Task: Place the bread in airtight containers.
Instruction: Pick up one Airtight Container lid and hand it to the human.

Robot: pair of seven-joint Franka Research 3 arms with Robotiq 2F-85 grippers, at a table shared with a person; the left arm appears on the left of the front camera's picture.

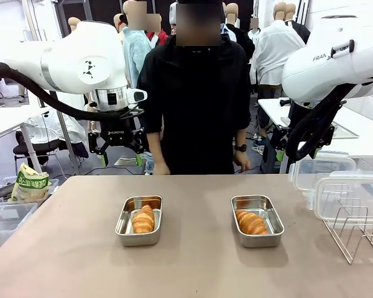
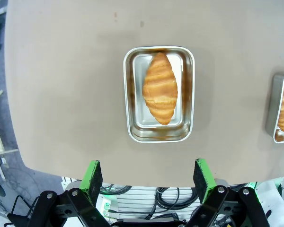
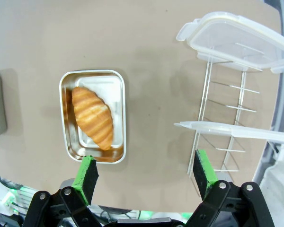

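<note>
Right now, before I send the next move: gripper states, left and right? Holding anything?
Left gripper: open, holding nothing.
Right gripper: open, holding nothing.

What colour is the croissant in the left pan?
Golden brown with paler ridges; the croissant shows best in the left wrist view.

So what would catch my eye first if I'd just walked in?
The left croissant lies uncovered in the left pan, the right croissant in the right pan, mid-table. Clear lids stand in a wire rack at the robot's right. The left gripper and right gripper hang open higher up.
</note>
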